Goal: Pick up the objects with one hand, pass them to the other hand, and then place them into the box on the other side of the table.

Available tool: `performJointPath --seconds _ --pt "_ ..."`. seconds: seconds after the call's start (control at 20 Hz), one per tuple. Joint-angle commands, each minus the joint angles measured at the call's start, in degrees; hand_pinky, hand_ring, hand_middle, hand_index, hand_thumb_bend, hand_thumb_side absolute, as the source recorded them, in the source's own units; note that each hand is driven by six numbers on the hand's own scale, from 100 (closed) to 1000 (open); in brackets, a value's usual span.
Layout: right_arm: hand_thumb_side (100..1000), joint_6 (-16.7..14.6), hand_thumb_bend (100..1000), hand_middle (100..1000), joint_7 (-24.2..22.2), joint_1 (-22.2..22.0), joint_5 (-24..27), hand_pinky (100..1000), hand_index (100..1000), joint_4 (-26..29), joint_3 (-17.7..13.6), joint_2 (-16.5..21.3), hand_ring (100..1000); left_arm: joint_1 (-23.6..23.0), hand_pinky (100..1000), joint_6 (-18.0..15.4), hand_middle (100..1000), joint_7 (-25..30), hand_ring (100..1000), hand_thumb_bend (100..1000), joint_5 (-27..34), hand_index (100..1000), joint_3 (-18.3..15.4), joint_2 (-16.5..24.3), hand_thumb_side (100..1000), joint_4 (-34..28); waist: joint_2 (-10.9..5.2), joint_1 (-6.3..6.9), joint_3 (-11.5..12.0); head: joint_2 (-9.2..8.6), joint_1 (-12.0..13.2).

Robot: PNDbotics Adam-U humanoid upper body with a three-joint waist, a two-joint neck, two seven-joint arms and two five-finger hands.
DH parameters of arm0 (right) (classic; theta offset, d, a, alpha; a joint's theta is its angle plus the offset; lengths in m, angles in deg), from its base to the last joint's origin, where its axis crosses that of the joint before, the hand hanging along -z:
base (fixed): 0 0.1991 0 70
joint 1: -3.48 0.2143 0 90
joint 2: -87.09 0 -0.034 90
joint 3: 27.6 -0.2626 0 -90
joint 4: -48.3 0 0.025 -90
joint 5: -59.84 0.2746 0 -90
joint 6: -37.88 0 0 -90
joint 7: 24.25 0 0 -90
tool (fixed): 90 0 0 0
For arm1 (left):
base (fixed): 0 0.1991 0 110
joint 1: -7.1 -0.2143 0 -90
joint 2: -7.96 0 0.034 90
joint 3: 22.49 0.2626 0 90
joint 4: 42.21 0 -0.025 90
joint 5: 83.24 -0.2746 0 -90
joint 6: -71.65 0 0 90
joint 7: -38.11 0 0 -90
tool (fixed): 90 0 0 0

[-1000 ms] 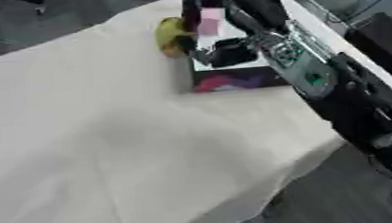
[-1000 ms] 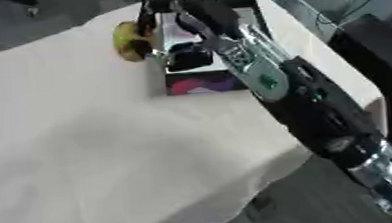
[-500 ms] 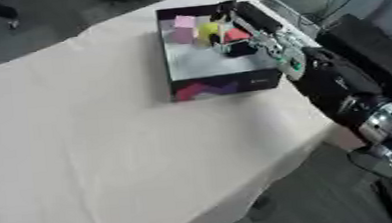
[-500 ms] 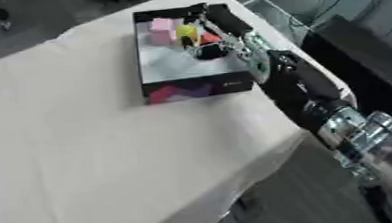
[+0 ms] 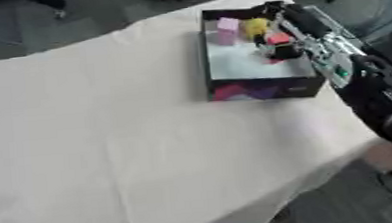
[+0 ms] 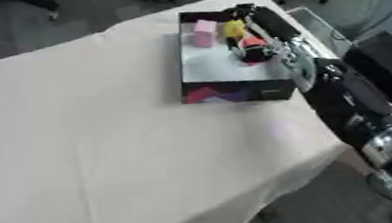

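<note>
We have the cloth-covered table (image 5: 105, 140) filling most of the view, with the box (image 5: 253, 74) sitting toward one o'clock near its far right corner. Our right arm runs in from four o'clock along the box's right wall, and our right hand (image 5: 274, 32) hangs over the box's far right part; its fingers are released, though they blur into dark shapes there. Inside the box, at its twelve o'clock end, lie a pink block (image 5: 227, 30) and a yellow object (image 5: 255, 26); a red piece (image 5: 278, 39) sits just beside the hand. We judge the yellow object is already released: we should now just lift straight up so nothing catches the wall. Our left hand shows nowhere.
</note>
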Motion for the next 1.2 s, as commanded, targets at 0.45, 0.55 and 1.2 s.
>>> performJointPath --seconds 0.45,0.55,1.2 --pt "100 -9.5 100 808 8.4 -5.2 -7.4 772 956 16.3 5.0 -8.7 862 0.8 766 3.5 582 -1.5 561 100 -8.6 694 1.5 -7.5 836 -0.7 -0.82 -0.38 -1.1 1.36 16.2" --pt "100 -11.4 100 808 8.3 -6.6 -9.1 767 963 19.3 5.8 -11.7 863 0.9 768 3.7 588 -2.5 566 100 -8.9 696 2.6 -8.4 831 -0.7 -0.52 -0.55 -1.6 1.37 16.8" --pt "210 -13.2 100 805 -2.0 -14.4 -4.3 733 991 37.6 10.1 -19.2 861 2.2 776 5.7 615 -2.6 590 100 -6.0 704 7.7 -9.9 844 -0.7 -0.83 -1.53 -3.3 1.37 15.3"
